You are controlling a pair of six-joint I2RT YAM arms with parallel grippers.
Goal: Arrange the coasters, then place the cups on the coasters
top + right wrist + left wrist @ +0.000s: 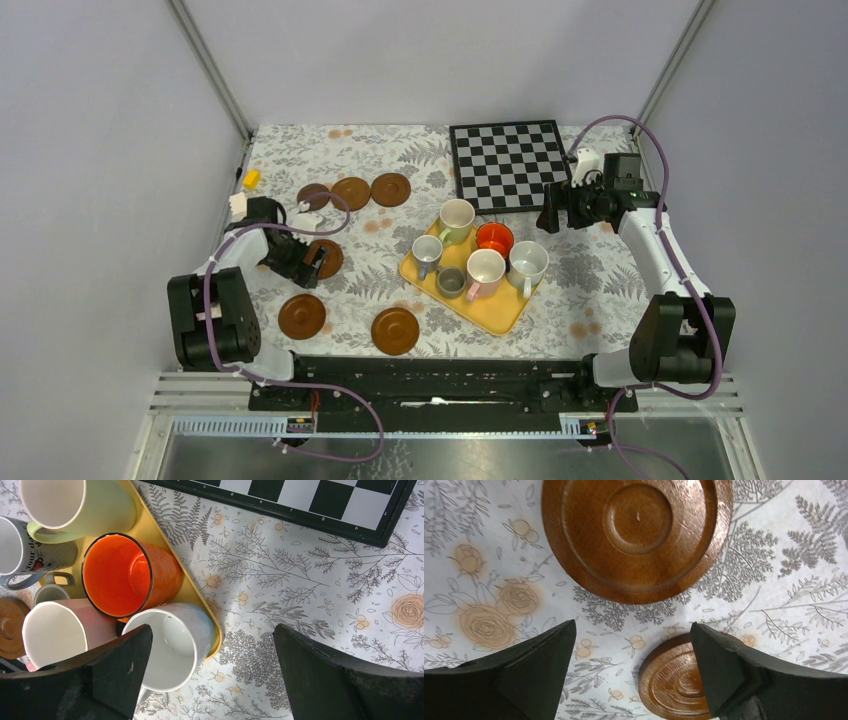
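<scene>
Six dark-brown coasters lie on the left of the cloth: three in a back row (351,193), two near the front (302,316) (395,330), and one (328,258) under my left gripper (310,262). That gripper (632,626) is open and empty; one coaster (639,535) lies just ahead of it, another (671,680) partly behind its right finger. The cups stand on the yellow tray (500,310): pale green (457,220), orange (494,238), white (527,264), pink (485,272), blue-grey (427,252), grey-brown (451,282). My right gripper (550,215) (212,630) is open beside the white cup (175,645).
A black-and-white chessboard (508,165) lies at the back right, just behind the right gripper. A small yellow block (251,179) sits near the left wall. Grey walls close in the flowered cloth on three sides.
</scene>
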